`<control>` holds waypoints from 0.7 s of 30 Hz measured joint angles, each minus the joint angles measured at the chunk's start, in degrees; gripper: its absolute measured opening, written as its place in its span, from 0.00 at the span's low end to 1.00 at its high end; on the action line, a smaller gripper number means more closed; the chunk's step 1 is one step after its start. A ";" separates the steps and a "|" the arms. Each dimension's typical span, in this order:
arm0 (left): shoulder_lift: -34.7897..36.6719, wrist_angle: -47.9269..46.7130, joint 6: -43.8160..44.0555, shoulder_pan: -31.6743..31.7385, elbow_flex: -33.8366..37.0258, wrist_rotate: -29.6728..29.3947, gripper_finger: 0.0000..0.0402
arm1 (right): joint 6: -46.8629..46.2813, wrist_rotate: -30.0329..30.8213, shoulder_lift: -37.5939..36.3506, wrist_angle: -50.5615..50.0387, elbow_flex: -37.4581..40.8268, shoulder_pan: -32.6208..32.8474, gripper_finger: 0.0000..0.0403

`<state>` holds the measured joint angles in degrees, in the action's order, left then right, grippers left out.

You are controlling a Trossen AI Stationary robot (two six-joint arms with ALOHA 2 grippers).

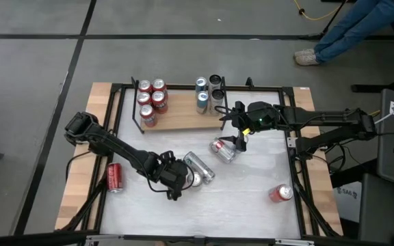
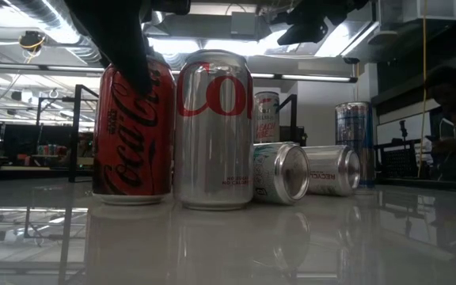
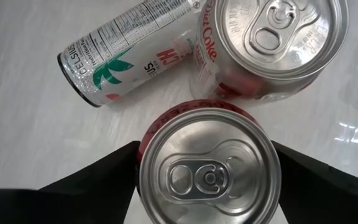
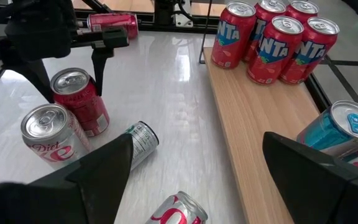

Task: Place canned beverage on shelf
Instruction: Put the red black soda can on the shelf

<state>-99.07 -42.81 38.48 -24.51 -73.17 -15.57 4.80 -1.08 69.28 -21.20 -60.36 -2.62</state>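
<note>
The left wrist view shows the left tool (image 3: 207, 165) with fingers apart around an upright red cola can (image 3: 209, 168), not visibly pressing its sides, beside a silver Diet Coke can (image 3: 272, 43) on the glossy white tabletop (image 3: 30, 124). The right tool (image 1: 240, 139) hangs spread beside the light-brown wooden shelf (image 4: 253, 130), which holds ribbed-top red Fanta cans (image 4: 272, 40).

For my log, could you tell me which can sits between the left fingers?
The upright red Coca-Cola can, flanked by both fingers; the silver Diet Coke stands beside it.
</note>
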 joint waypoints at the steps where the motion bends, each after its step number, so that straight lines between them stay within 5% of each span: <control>1: 0.02 0.02 -0.02 0.02 0.00 0.04 0.77 | 0.00 0.00 0.00 0.01 0.00 0.00 0.87; 9: 0.43 -0.09 -0.60 0.50 0.00 1.14 0.69 | 0.00 0.00 0.00 0.01 0.02 0.01 0.87; 21: 3.08 -5.89 -15.57 7.62 -4.40 8.67 0.69 | 0.00 0.02 0.00 -0.46 0.01 0.01 0.87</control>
<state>-95.99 -48.70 22.91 -16.89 -77.56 -6.91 4.80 -1.07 69.28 -21.66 -60.35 -2.61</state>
